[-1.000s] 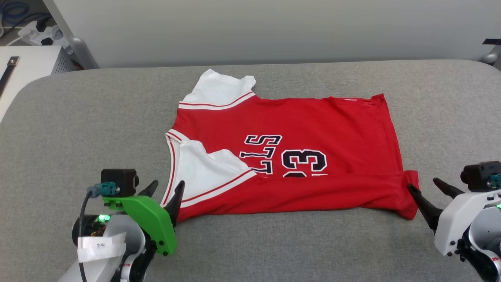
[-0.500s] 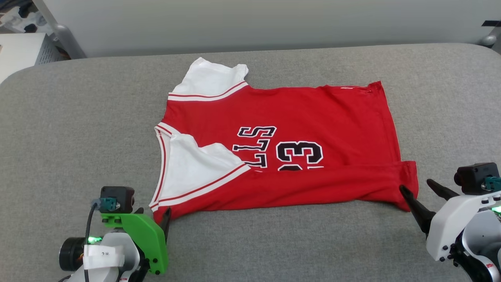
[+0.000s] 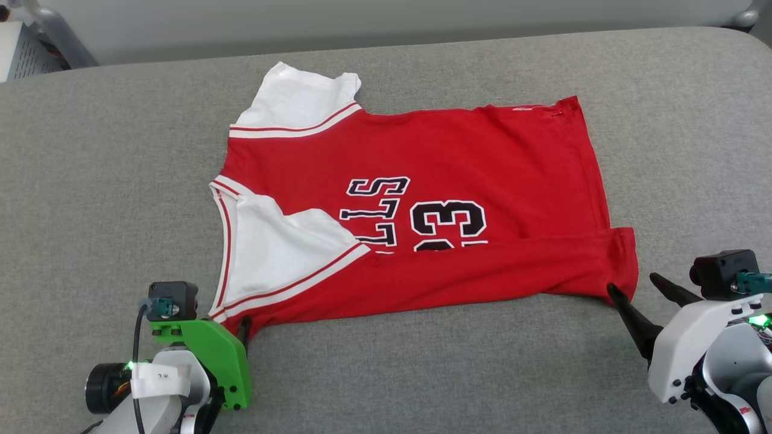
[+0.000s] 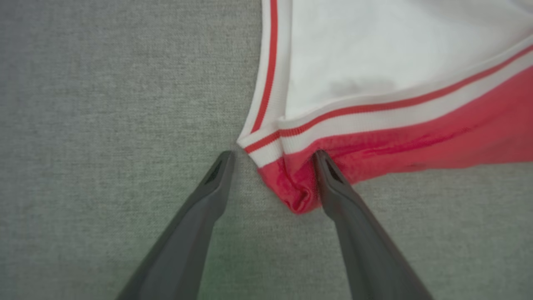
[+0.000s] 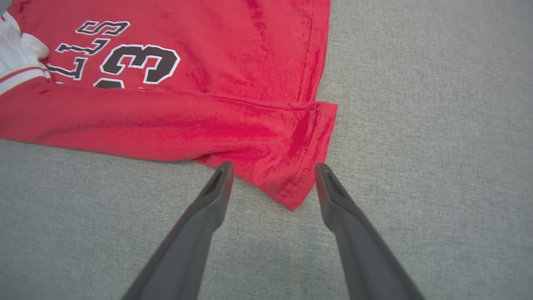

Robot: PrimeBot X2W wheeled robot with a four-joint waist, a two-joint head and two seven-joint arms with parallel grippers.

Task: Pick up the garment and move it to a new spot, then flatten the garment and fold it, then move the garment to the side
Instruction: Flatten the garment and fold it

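bg: wide grey woven-fabric covered surface w/ rounded corners, flat, fine weave | back: plain pale grey wall right behind it | far left corner: slanted silver metal tube + white vented metal box beside it | light: soft n even

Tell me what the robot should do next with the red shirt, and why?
Probably close both grippers: two near corners of the shirt lie between the open fingers of the left gripper and right gripper, ready to lift for another fold.
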